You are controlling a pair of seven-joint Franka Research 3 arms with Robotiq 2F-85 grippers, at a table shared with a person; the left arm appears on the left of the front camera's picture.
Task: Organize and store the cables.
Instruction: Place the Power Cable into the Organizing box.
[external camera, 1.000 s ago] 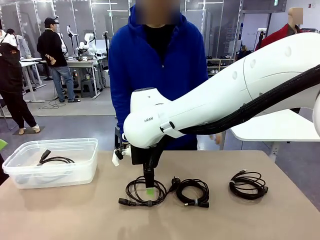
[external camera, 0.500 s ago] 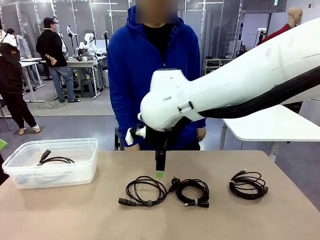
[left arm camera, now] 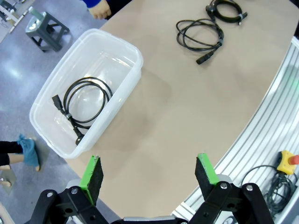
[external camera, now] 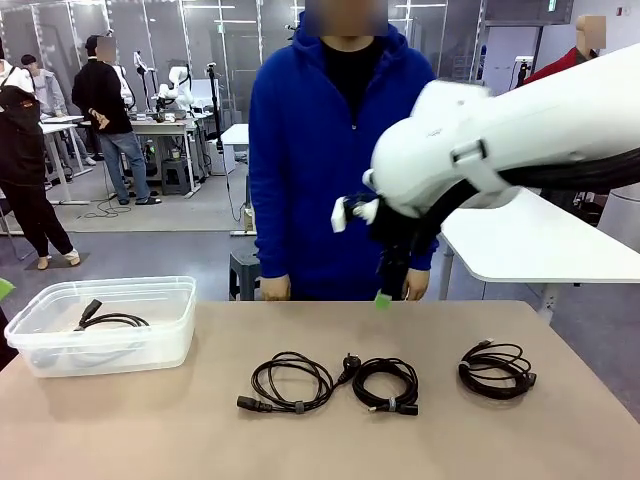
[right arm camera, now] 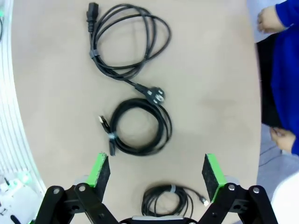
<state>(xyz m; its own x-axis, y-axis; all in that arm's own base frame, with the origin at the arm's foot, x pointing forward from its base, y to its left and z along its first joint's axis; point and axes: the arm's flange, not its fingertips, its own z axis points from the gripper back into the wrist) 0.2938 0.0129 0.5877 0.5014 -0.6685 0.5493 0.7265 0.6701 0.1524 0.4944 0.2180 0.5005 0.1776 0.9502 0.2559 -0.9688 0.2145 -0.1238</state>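
Right end effector is rising high above the counter, released, with the pads wide apart and nothing between them. Its camera is pointed straight down on the row, and the middle cable is seen just ahead of the fingers. This is judged a withdrawal up and away from the cables, not a grasp.

Left end effector is likewise released and empty, held high over the near counter edge beside the bin. It is judged to be parked clear of the work.

Left cable, middle cable and right cable are laid in a row across the counter's middle. Each is wound in a round coil and bound by a tie, so each is expected to lift as one bundle. The left cable's plug is lying just beside the middle cable; contact cannot be told. The right cable is set well apart.

Binned cable is laid flat on the bin floor. The bin is placed at the robot's left end of the counter, open-topped, presumably for dropping in from above.

Person is stood at the far edge, hands hanging, nothing touched.

Count: four in all, three on the counter not yet stored, one in the bin. Bin: one. End effectors: two, both empty.
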